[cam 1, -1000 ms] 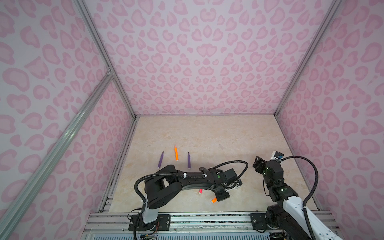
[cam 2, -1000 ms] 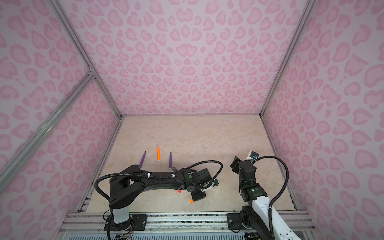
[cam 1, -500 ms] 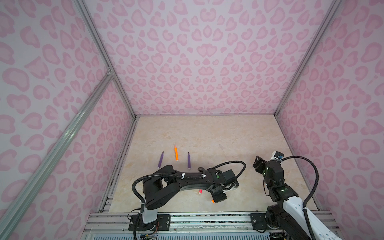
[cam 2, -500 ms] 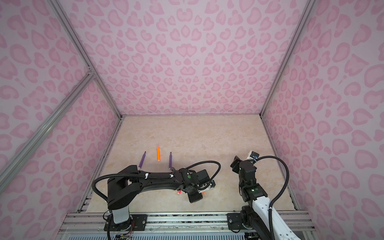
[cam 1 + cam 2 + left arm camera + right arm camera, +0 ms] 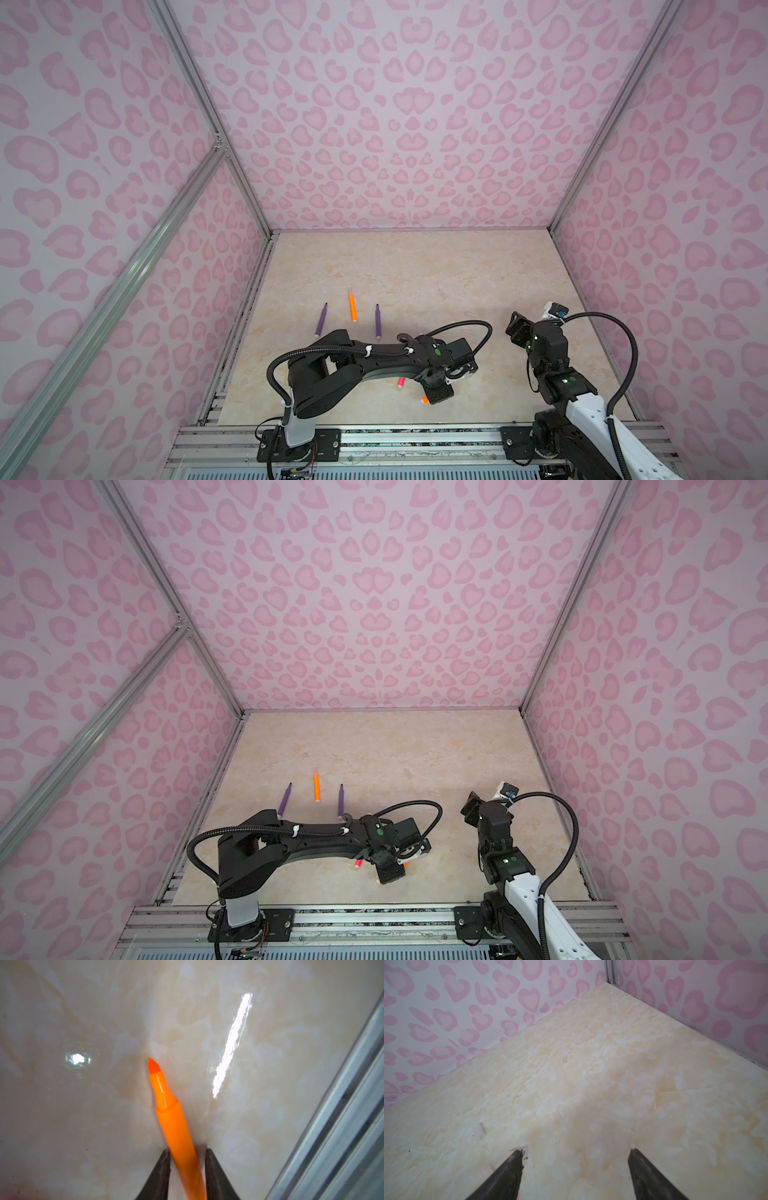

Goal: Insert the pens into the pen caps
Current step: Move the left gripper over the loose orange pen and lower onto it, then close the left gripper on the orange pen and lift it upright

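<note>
The orange pen is bracketed closely by the left gripper's jaws; a firm pinch cannot be confirmed. The right gripper's jaws are spread wide.

Orange pen, cream marbled table, pink-hearted walls.

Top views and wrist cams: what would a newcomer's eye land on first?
The pink heart-print walls fill most of both top views. In the left wrist view a bright orange pen stands out against the glossy table, the left gripper flanking its barrel closely; a firm grip is unclear. Farther back, a purple pen, a second orange pen and another purple pen lie in a row.
</note>
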Tool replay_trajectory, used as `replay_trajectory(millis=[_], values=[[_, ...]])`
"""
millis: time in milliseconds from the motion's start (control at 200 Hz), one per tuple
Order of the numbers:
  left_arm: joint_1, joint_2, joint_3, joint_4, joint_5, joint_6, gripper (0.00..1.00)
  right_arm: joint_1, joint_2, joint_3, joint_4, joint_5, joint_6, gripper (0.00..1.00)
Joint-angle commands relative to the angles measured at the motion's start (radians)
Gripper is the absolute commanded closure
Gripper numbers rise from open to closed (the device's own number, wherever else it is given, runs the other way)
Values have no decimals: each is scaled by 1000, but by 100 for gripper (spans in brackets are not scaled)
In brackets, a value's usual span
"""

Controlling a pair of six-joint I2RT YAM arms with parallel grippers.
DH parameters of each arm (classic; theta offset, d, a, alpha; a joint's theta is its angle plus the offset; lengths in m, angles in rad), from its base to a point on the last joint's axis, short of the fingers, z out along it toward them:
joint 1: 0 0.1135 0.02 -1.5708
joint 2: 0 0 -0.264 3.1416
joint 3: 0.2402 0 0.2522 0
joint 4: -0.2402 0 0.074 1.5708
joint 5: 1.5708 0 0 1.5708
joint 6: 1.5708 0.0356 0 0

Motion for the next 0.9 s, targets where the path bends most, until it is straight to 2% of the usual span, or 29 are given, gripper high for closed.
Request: replay_trajectory(millis=[0,355,410,570,680,805,895], values=[[-3,25,-9,-54,-1,-4,71,0,-2,-12,-1,1,-1,19],[-7,55,1,-69,-67,-10,73,0,-12,-15,-3,4,0,19],[-8,58,2,-69,-71,-10,75,0,-12,-15,-2,4,0,19],[-8,41,-3,-51,-89,-11,90,0,-40,-13,-24,5,2,22],[-7,-26,-30,1,-137,-17,96,0,-107,-3,-65,-26,9,22],[16,-172,-85,105,-212,-46,96,0,-201,17,-124,-80,38,22],[59,-299,-104,210,-236,-81,96,3,-266,19,-132,-160,83,22]])
